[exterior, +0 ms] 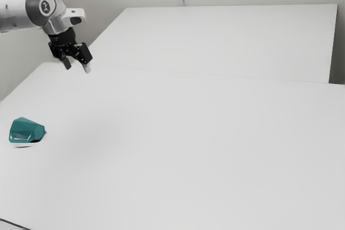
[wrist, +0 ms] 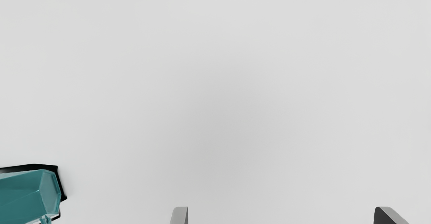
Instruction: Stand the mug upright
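In the exterior view, the black gripper (exterior: 77, 67) hangs in the air over the table's far left part, well above and away from the mug. A teal, faceted mug (exterior: 26, 131) lies on its side on the white table near the exterior view's left edge. In the wrist view the mug (wrist: 23, 197) is partly cut off, off to the side of one finger and touching neither. The gripper (wrist: 281, 215) is open, its two fingertips wide apart with nothing between them.
The white table (exterior: 188, 149) stretches across the exterior view. A second flat white tabletop adjoins its far side. A thin dark line (exterior: 15, 224) crosses the exterior view's lower left corner.
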`<state>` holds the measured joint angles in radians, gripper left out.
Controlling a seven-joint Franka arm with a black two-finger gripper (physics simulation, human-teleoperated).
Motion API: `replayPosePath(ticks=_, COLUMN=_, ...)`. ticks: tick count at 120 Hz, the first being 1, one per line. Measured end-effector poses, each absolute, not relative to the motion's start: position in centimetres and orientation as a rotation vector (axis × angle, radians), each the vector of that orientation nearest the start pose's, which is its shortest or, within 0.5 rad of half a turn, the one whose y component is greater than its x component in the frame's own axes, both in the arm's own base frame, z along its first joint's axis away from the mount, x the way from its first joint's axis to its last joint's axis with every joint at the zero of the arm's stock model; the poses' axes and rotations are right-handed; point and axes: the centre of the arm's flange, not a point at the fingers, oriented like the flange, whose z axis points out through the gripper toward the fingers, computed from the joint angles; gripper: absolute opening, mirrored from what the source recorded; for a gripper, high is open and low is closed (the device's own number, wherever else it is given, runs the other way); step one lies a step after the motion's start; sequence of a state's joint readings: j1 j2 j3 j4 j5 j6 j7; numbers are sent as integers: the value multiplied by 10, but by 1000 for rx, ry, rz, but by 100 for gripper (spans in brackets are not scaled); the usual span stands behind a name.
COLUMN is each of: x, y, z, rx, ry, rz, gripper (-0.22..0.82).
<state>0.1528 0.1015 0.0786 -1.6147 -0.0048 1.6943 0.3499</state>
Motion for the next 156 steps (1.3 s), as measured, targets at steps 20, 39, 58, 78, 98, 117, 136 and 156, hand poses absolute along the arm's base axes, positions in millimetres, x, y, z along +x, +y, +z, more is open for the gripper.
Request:
replayPosePath(ticks=20, x=576, y=132, z=560, rx=-3153, ry=210, rz=-34, gripper=60)
replayPosePath(ticks=39, x=546, y=198, z=525, rx=-3217, ry=-16, rz=-75, gripper=60)
replayPosePath(ticks=58, x=491, y=303, z=482, rx=-3306, ry=-389, rz=-238, gripper=60)
replayPosePath(ticks=78, x=437, y=387, z=452, rx=-3350, ry=-682, rz=-615, gripper=60)
replayPosePath(ticks=98, x=402, y=439, z=417, rx=-3361, ry=-709, rz=-904, gripper=60)
replayPosePath(ticks=117, x=355, y=477, z=392, rx=-3357, ry=-577, rz=-1073, gripper=60)
replayPosePath(ticks=136, x=334, y=497, z=357, rx=-3364, ry=-364, rz=-1125, gripper=60)
replayPosePath(ticks=156, x=328, y=513, z=330, rx=-3348, ry=-132, rz=-1186, gripper=60)
